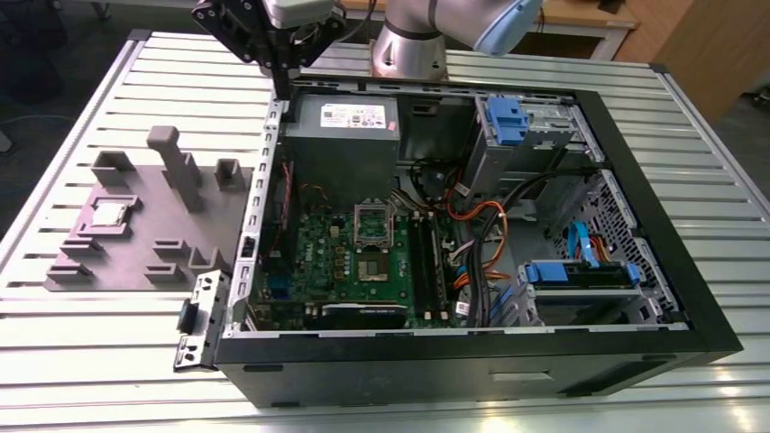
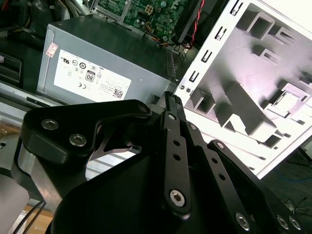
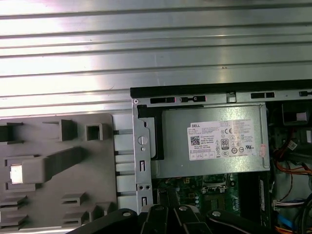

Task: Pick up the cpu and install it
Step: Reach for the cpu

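Observation:
The cpu point(image 1: 110, 214) is a small silver square lying in a recess of the grey fixture plate point(image 1: 144, 262), on the table at the exterior view's left of the computer case. It shows as a pale square in both wrist views point(image 2: 294, 100) point(image 3: 16, 174). My gripper point(image 1: 285, 88) hangs above the case's back corner, over the edge beside the power supply point(image 1: 341, 135), well away from the cpu. Its black fingers meet at their tips point(image 2: 171, 99) with nothing between them, so it is shut and holds nothing. On the green motherboard, the socket frame point(image 1: 371, 226) stands open.
The open black computer case point(image 1: 673, 298) fills the middle of the slatted metal table point(image 1: 96, 361). Inside are memory sticks point(image 1: 428, 262), orange and black cables point(image 1: 481, 234) and blue drive bays point(image 1: 578, 275). Upright grey posts point(image 1: 180, 171) rise from the fixture plate.

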### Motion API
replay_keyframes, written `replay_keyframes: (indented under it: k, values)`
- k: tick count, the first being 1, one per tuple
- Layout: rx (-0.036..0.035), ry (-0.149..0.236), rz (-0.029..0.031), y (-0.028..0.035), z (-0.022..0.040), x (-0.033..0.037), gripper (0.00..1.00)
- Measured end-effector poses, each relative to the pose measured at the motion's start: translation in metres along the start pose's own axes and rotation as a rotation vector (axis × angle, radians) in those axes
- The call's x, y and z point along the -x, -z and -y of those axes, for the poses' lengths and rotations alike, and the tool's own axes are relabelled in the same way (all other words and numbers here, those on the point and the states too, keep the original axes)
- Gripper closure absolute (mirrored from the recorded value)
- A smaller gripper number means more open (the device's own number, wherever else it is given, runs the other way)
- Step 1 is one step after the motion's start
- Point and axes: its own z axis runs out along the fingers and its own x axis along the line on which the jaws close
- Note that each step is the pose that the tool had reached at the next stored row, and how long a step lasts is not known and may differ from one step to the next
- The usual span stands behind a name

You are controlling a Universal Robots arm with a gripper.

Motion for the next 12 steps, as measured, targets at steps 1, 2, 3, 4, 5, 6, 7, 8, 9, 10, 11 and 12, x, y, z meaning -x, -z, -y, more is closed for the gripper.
replay_keyframes:
  k: [1, 2, 3, 4, 5, 6, 7, 8, 9, 10, 11, 12]
  values:
    - [0.0, 0.0, 0.0, 0.0, 0.0, -0.0003, 0.89]
    - [-0.0001, 0.0, 0.0, 0.0, 0.0, -0.0006, 0.89]
    - [0.0, 0.0, 0.0, 0.0, 0.0001, -0.0009, 0.89]
    - [-0.0001, 0.0, -0.0001, 0.0001, 0.0001, -0.0012, 0.89]
    - [0.0, 0.0, 0.0, 0.0, 0.0001, -0.0015, 0.89]
    - [0.0, 0.0, 0.0, 0.0, 0.0001, -0.0018, 0.89]
    - [0.0, 0.0, 0.0, 0.0, 0.0002, -0.0021, 0.89]
    - [0.0, 0.0, 0.0, 0.0, 0.0002, -0.0024, 0.89]
    - [0.0, 0.0, -0.0001, 0.0, 0.0002, -0.0027, 0.89]
    - [-0.0001, 0.0, -0.0001, 0.0, 0.0002, -0.0029, 0.89]
    - [-0.0001, 0.0, -0.0001, 0.0, 0.0002, -0.0031, 0.89]
    - [-0.0001, 0.0, 0.0, 0.0, 0.0002, -0.0032, 0.89]
